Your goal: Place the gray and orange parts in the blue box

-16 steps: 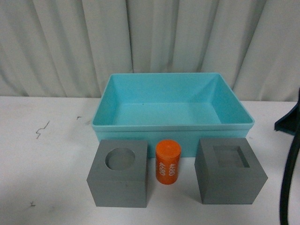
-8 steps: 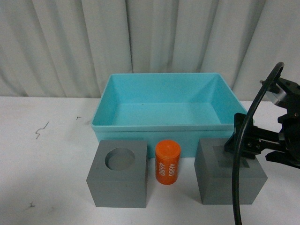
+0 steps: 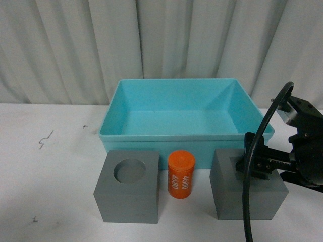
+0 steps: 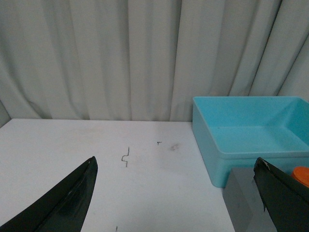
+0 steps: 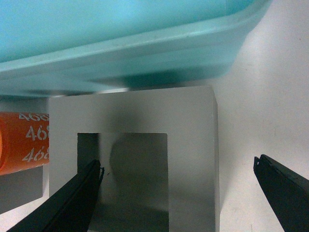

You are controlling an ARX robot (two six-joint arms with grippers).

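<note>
The light blue box (image 3: 185, 136) stands empty at the back of the white table. In front of it stand a gray cube with a round recess (image 3: 128, 192), an orange cylinder with white digits (image 3: 180, 174) and a gray cube with a square recess (image 3: 247, 194). My right gripper (image 3: 262, 164) is open just above the square-recess cube (image 5: 193, 145); one finger hangs over the recess, the other past the cube's outer side. The box rim (image 5: 145, 53) and the cylinder (image 5: 21, 142) show there too. My left gripper (image 4: 176, 198) is open and empty, out of the front view, to the left of the box (image 4: 251, 130).
A pleated gray curtain (image 3: 161, 45) hangs behind the table. Small dark scuff marks (image 3: 45, 139) lie on the table's left part. A black cable (image 3: 252, 176) loops from the right arm in front of the square-recess cube.
My right arm has come into the front view from the right and settled lower over the square-recess cube. The cubes, cylinder and box have not moved.
</note>
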